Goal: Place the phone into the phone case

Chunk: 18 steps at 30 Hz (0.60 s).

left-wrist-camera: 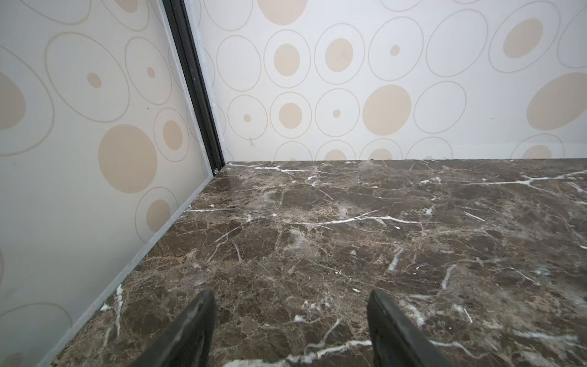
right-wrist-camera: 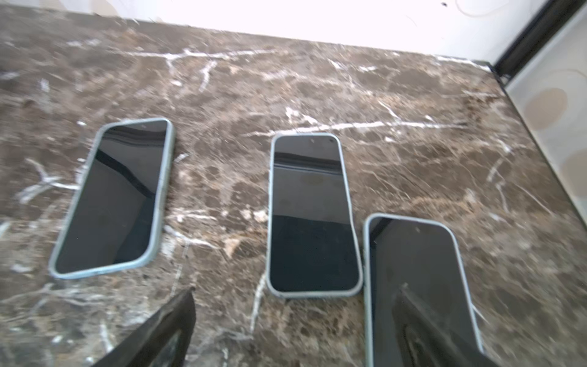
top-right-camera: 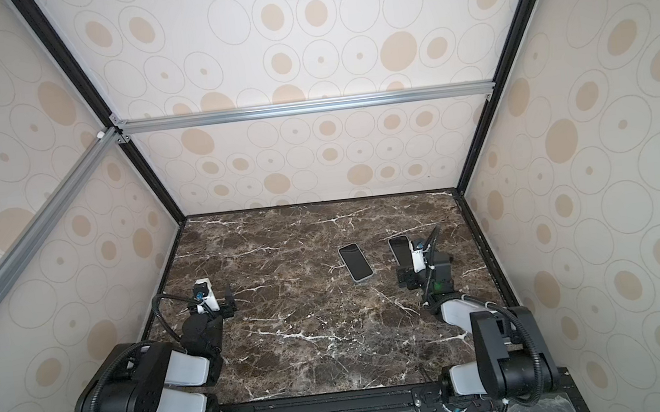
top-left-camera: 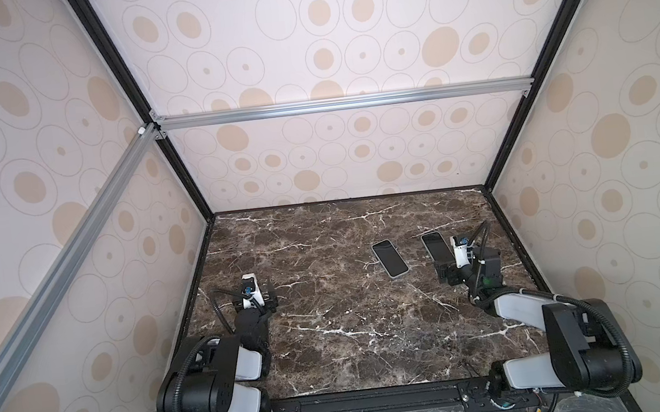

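On marble table: left arm reaching forward, left gripper spread, nothing between. right arm stretched forward, right gripper spread, empty. middle phone lies flat just ahead between its fingers. second phone is partly hidden by one finger. third phone sits outside the other. Which one is cased: can't tell.

Three phones side by side, on table's right half

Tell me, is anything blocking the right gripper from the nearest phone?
Nothing visible does. The open right gripper hangs by the nearest phone, one finger overlapping it in the right wrist view; only bare table lies between.
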Motion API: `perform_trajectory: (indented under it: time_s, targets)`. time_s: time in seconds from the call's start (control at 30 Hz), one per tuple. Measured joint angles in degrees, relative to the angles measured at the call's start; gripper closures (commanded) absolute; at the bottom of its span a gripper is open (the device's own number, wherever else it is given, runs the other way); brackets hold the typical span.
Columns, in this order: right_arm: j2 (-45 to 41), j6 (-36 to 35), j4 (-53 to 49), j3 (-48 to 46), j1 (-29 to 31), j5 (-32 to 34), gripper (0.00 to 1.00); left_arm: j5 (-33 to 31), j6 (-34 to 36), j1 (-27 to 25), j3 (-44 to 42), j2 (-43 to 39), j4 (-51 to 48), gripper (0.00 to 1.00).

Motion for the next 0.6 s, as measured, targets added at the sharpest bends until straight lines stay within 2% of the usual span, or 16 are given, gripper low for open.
perform_trajectory:
  time_s: [0.1, 0.23, 0.47, 0.6]
  targets:
    - [2.2, -0.1, 4.5, 0.0, -0.4, -4.5, 0.02, 1.0, 0.3, 0.1, 0.0, 3.6, 3.7, 0.14]
    - [5.2, 0.0, 6.6, 0.0, -0.4, -6.8, 0.01, -0.2, 0.3, 0.2, 0.0, 6.5, 5.7, 0.01]
    - [7.1, 1.1, 8.3, 0.8, -0.9, -5.4, 0.01, -6.2, -1.1, 0.3, 5.0, 6.5, 2.2, 0.01]
    - [9.1, 1.7, 14.3, -0.9, -1.1, -4.5, 0.02, -7.3, -1.4, 0.3, 7.6, 6.5, -0.7, 0.01]
